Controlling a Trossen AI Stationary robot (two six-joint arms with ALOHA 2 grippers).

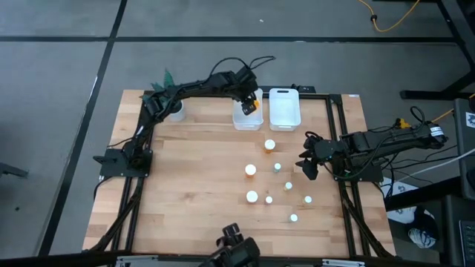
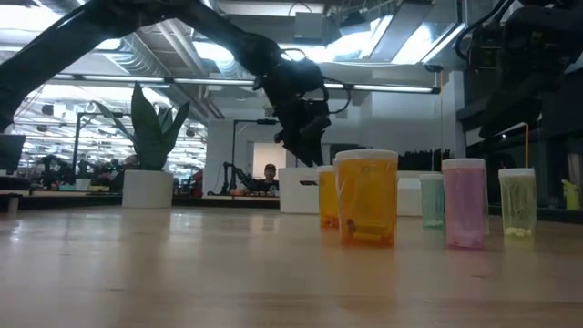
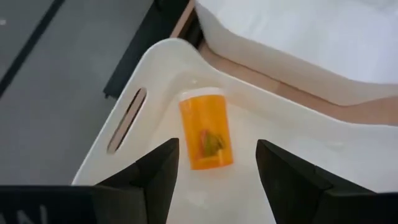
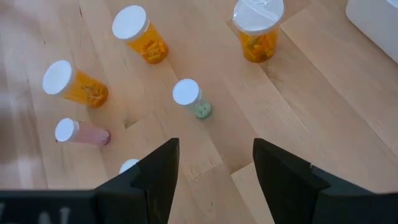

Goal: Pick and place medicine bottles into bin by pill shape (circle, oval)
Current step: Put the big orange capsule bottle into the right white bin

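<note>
My left gripper (image 1: 251, 104) hangs open over the left of two white bins (image 1: 245, 120) at the table's far edge. An orange medicine bottle (image 3: 205, 130) lies on its side on that bin's floor, below the gap between the fingers, which do not touch it. Several more bottles stand upright on the table's right half: orange ones with white caps (image 1: 250, 170) (image 4: 140, 34) and smaller pale ones (image 1: 288, 185) (image 4: 189, 96). My right gripper (image 1: 306, 169) (image 4: 214, 165) waits open at the right, above the table beside these bottles.
The second white bin (image 1: 284, 107) stands just right of the first. A potted green plant (image 1: 172, 104) (image 2: 155, 137) sits at the far left corner. Black frame rails run along the table's left and right edges. The table's left half shows bare wood.
</note>
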